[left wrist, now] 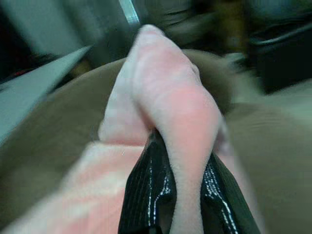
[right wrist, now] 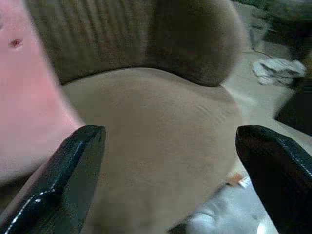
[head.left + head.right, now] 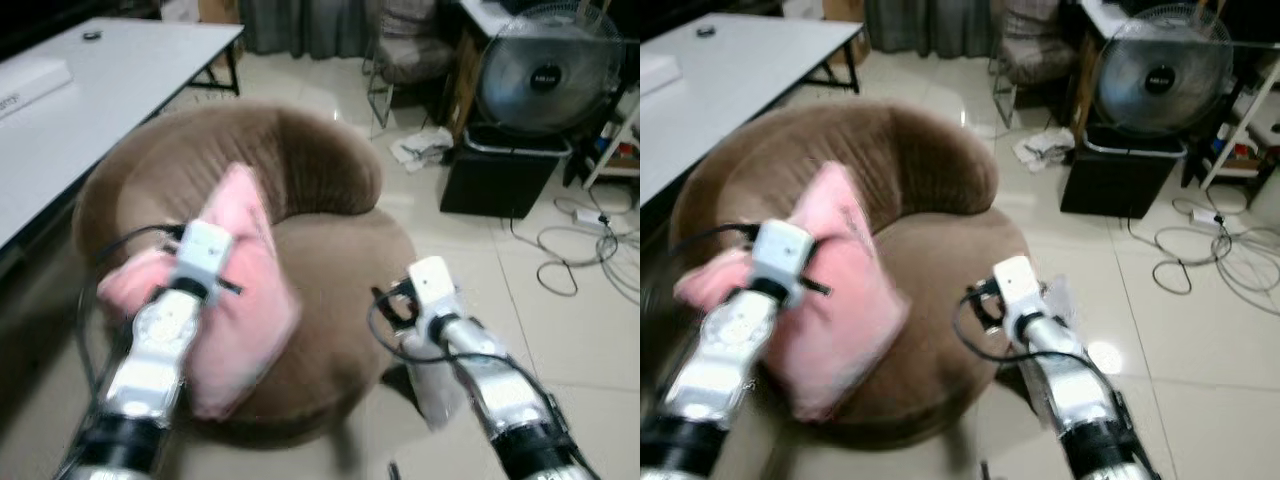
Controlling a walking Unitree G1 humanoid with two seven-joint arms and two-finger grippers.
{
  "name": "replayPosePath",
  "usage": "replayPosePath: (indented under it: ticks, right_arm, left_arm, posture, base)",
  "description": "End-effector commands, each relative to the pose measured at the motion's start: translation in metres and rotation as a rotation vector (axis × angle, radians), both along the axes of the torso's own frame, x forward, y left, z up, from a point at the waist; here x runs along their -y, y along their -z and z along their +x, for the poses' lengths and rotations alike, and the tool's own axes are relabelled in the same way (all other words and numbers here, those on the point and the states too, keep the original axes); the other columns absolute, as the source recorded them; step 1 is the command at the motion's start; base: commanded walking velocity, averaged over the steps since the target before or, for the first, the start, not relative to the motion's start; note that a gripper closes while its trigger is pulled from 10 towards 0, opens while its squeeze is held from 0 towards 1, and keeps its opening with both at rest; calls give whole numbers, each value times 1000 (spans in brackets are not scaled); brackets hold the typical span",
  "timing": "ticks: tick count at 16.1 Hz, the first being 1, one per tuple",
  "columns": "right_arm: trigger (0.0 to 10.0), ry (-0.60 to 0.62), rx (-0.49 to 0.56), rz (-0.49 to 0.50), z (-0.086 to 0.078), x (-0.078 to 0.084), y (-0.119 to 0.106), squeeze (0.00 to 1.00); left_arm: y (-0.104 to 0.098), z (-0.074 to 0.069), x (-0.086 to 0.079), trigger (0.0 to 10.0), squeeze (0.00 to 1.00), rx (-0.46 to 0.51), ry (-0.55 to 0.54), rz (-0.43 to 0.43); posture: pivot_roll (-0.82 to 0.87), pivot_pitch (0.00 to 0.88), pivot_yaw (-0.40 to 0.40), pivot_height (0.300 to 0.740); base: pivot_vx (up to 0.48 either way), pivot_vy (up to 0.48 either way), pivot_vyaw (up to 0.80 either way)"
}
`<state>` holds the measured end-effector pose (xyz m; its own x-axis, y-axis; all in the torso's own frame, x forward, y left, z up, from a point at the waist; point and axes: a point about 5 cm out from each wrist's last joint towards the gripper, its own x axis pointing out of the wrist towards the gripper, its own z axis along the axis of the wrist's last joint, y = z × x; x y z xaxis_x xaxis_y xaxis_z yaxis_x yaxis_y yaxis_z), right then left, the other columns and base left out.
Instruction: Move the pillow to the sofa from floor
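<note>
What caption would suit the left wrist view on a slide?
Left tool pinching a fold of the pink pillow above the brown sofa.

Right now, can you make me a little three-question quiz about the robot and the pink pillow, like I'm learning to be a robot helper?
1. True or false: the left gripper is shut on the pink pillow.
2. Which is the right gripper doing? A) squeezing the pillow B) open, holding nothing, above the brown sofa's seat C) grabbing the fan
3. Fill in: what stands to the sofa's left is a white ____.

Key
1. True: a fold of pillow is pinched between its black fingers.
2. B: its fingers are spread wide, with only sofa cushion between them.
3. table
</note>
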<state>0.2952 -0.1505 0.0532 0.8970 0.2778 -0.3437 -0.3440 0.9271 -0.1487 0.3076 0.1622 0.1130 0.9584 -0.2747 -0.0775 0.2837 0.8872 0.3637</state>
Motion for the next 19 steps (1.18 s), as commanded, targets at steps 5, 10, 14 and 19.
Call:
replayPosePath:
  ticks: [5, 10, 14, 19]
  right_arm:
    - [10000, -98, 19, 37, -3, 2, -14, 0]
    - [10000, -306, -25, -25, -19, 6, -19, 0]
    - [10000, -325, -35, 4, -34, 14, -23, 0]
    - [10000, -393, -59, 22, -54, 17, -36, 0]
  left_arm:
    - [-22, 3, 45, 10000, 0, 47, 397, -4]
    - [-16, 30, 42, 10000, 0, -72, 428, 124]
    - [-7, 41, 59, 10000, 0, -130, 491, 141]
    - [16, 50, 46, 10000, 0, -183, 334, 197]
  posture:
    - [76, 0, 51, 740]
    - [50, 0, 56, 740]
    - [19, 0, 32, 740]
    - [-47, 0, 7, 740]
  base:
    - [287, 0, 0]
    - [0, 0, 0]
    - [0, 0, 0]
    - [0, 0, 0]
